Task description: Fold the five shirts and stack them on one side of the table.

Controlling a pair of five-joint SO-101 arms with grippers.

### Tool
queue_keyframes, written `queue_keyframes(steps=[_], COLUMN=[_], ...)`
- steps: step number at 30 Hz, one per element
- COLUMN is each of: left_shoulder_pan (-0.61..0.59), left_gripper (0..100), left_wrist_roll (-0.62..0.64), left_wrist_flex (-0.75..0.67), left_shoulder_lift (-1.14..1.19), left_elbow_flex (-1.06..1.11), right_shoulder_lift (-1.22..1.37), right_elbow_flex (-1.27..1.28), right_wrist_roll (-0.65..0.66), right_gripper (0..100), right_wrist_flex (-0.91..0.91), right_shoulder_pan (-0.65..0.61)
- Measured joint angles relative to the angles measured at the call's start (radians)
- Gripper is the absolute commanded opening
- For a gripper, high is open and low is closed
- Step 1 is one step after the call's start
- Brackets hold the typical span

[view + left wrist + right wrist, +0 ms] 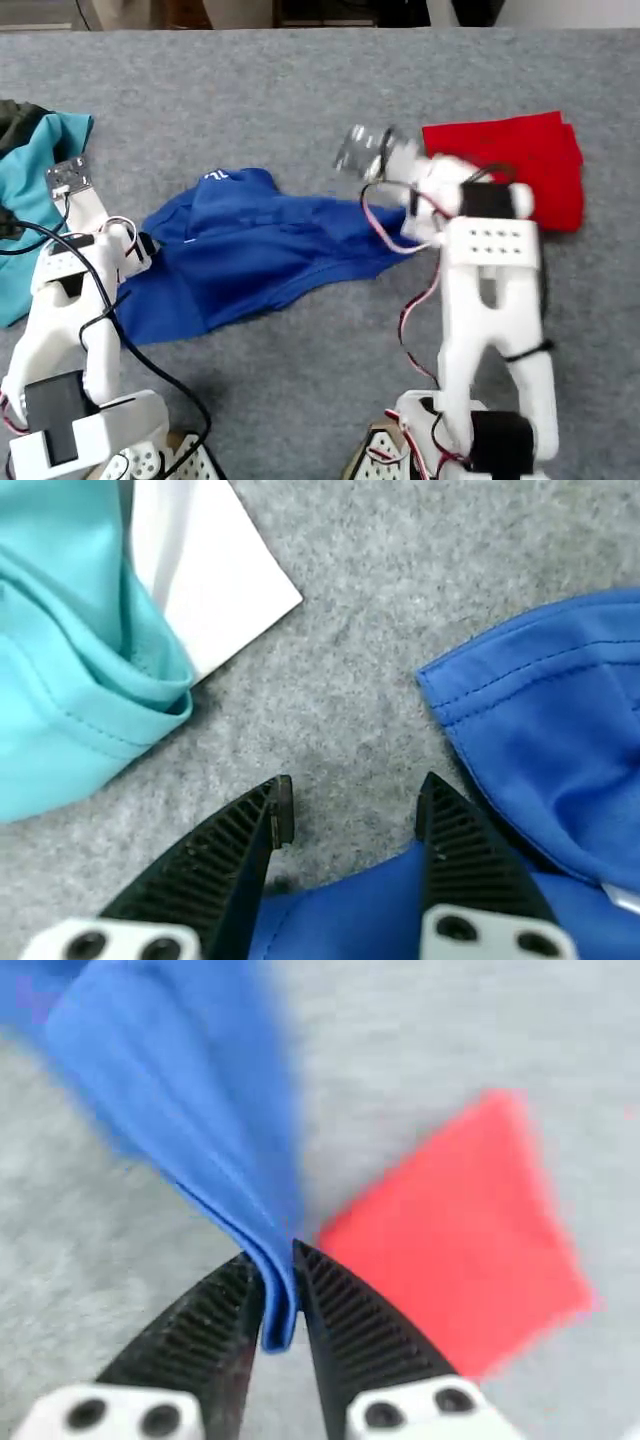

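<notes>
Soft, even light falls from above on the grey counter (pixel 300 70), bright but without glare, and the arms cast only faint, short shadows on it near their bases. In the high view the right pincer (pixel 352 152) is smeared by blur, while the cloth around it reads crisp. In the right wrist view the blue shirt (pixel 180 1090) and the red shirt (pixel 450 1250) are soft and out of focus, and the ridged black fingers (pixel 345 1310) in front are sharp.

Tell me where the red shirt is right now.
In the high view the red shirt lies folded on the right side of the table, beside the right arm and to the right of the blue shirt.
</notes>
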Motion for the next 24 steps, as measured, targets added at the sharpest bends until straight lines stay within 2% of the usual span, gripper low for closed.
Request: queue_keyframes(steps=[7, 12, 16, 20, 24], left_shoulder_pan=[0.014, 0.15, 0.307, 0.457, 0.465], left_gripper=[21, 21, 24, 19, 17], left_wrist_roll=[0.055, 0.086, 0.152, 0.25, 0.391], left_wrist_flex=[0.27, 0.37, 0.341, 0.31, 0.276], left_shoulder_lift=[0.002, 0.008, 0.009, 0.058, 0.198], left_elbow_flex=[-0.253, -0.439, -0.482, -0.486, -0.52], right_shoulder_lift=[-0.025, -0.029, -0.029, -0.029, -0.028], right_elbow_flex=[-0.384, -0.442, -0.361, -0.163, 0.02], right_wrist_roll=[-0.103, -0.109, -0.109, -0.112, -0.115], right_gripper=[0.1, 0.1, 0.1, 0.1, 0.1], right_wrist_flex=[0.192, 0.288, 0.264, 0.127, 0.009], right_shoulder_pan=[0.164, 0.287, 0.315, 0.316, 0.316])
